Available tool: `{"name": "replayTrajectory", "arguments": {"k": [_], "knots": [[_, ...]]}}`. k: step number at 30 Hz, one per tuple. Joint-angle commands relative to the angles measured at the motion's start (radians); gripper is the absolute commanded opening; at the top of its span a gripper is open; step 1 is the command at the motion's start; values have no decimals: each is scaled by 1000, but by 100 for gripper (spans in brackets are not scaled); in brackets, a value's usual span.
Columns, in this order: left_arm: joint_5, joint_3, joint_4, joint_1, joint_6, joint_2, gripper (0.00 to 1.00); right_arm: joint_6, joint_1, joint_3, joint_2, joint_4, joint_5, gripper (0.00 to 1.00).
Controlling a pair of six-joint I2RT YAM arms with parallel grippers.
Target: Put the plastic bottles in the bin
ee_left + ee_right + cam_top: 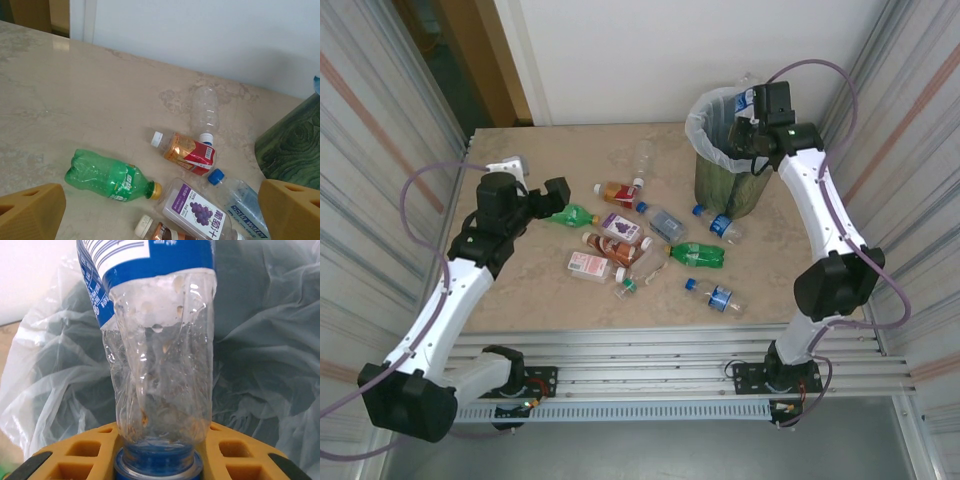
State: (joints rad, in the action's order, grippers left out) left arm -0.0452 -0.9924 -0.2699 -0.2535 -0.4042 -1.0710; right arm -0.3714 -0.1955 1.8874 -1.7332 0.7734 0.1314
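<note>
Right wrist, crumpled clear bottle (160, 365), blue label, clamped in right gripper (159, 455); left gripper (160, 212) agape

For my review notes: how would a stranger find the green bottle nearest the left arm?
Start at the left tool. Just beyond it lies the green bottle, leftmost of the scattered bottles. Its neighbours are amber or clear; its cap is gold.

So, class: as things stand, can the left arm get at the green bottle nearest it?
Probably yes. The left gripper is open, up and back from the green bottle, which lies flat on the table. Nothing covers it, though the grape-label bottle lies near its cap.
</note>
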Motion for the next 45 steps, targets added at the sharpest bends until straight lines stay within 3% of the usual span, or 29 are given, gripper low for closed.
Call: {"name": "replayTrajectory", "arguments": {"k": [1, 8, 18, 30, 39, 45], "knots": [[20, 5, -11, 11, -16, -10, 99, 50, 8, 55, -42, 33, 35, 10], [30, 5, -21, 29, -17, -33, 99, 82, 8, 111, -115, 79, 66, 21], [16, 1, -35, 50, -51, -68, 99, 97, 8, 135, -135, 78, 68, 59], [-21, 26, -48, 51, -223, -173, 99, 118, -7, 150, -66, 74, 57, 82], [-5, -10, 7, 51, -344, -389, 99, 124, -27, 44, 90, 35, 53, 98], [-21, -69, 25, 50, -381, -540, 98, 123, -68, -73, 206, 8, 81, 98]]}}
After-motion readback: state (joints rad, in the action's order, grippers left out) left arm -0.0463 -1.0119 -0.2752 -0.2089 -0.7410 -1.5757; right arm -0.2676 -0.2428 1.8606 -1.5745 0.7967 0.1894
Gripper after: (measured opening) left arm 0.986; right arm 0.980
